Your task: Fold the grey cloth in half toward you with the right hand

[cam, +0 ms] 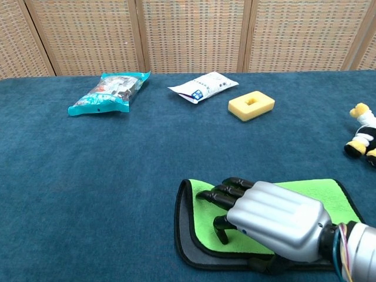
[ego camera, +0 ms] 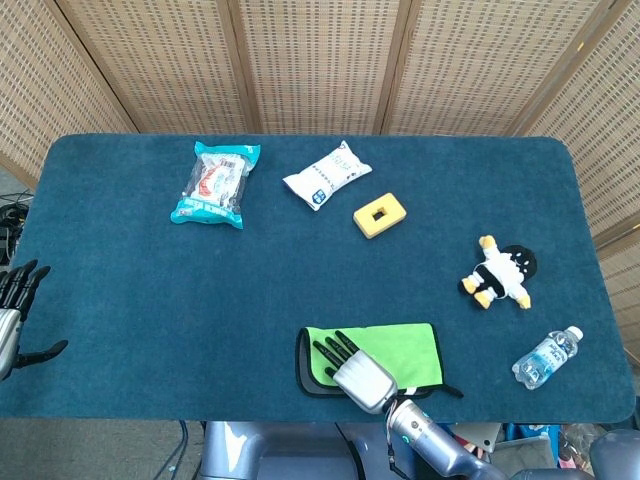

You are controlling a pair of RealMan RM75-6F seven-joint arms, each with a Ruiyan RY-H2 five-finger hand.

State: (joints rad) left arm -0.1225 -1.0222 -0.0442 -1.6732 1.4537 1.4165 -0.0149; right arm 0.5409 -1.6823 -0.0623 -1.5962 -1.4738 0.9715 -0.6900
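Note:
The cloth lies near the table's front edge, folded, with its bright green face up and a dark grey layer showing as a rim along the left and front. My right hand lies flat over the cloth's left half, fingers stretched out and slightly apart, holding nothing. In the chest view the same hand covers the middle of the cloth, fingertips pointing left and back. My left hand hangs at the far left edge of the head view, off the table, fingers spread and empty.
At the back stand a blue snack bag, a white packet and a yellow block with a hole. A black-and-white plush toy and a small water bottle lie to the right of the cloth.

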